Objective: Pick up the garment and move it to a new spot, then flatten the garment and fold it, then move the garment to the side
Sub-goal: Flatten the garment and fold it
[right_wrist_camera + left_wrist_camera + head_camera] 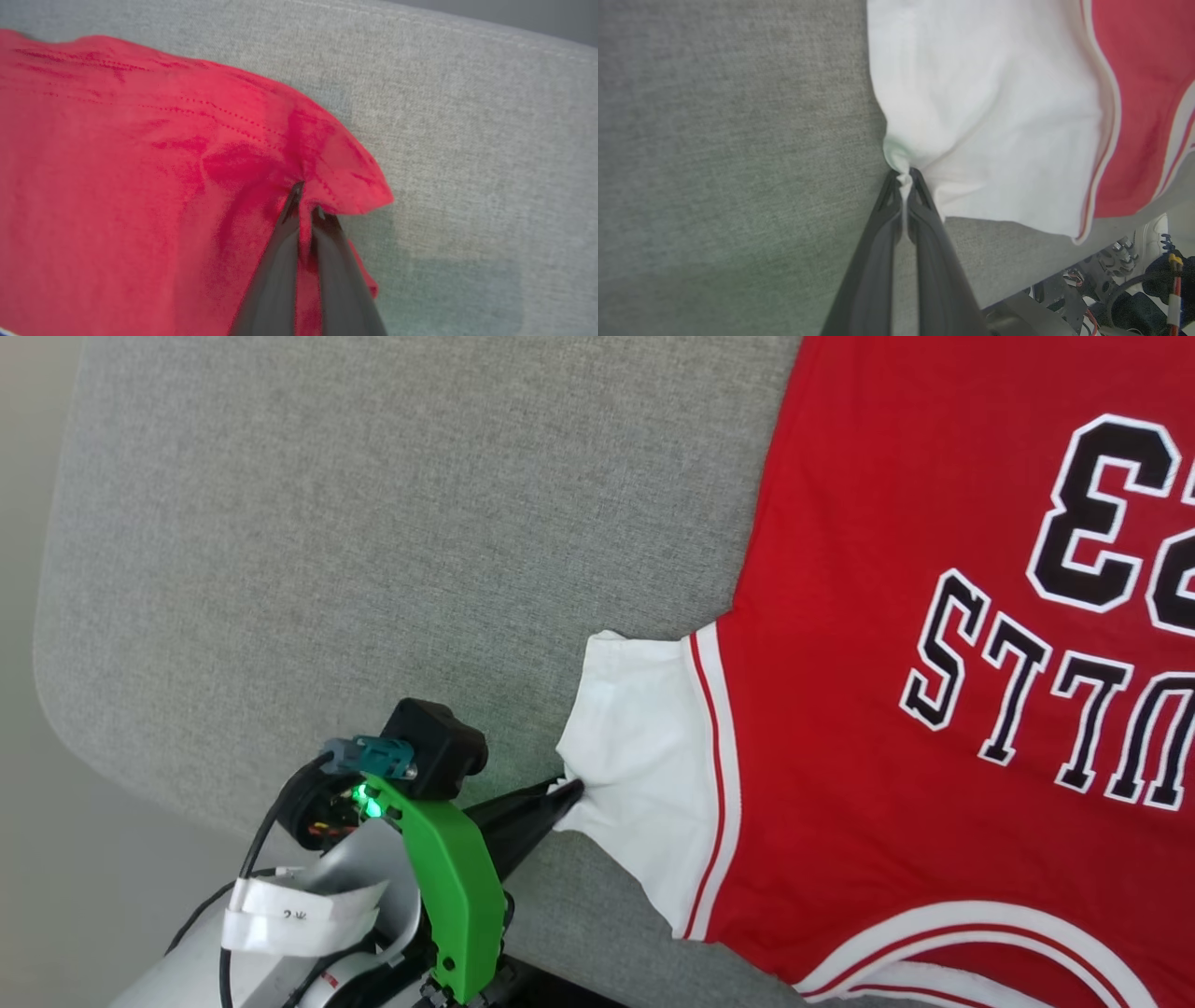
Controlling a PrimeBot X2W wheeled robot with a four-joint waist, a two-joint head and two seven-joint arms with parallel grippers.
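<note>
The garment (868,644), a red jersey with black white-outlined lettering and a white sleeve (644,756), lies spread on the grey fabric surface (373,541), reaching past the head view's right edge. My left gripper (571,795) is shut on the white sleeve's outer edge; the cloth bunches between its dark fingers (903,179). In the right wrist view my right gripper (306,200) is shut on a pinched fold of the garment's red fabric (140,177) near a corner, close to the surface's far edge.
The grey surface's rounded corner (65,709) lies at the left, with pale floor beyond. The robot's base and wiring (1120,284) show past the near edge in the left wrist view. Bare grey fabric stretches left of the garment.
</note>
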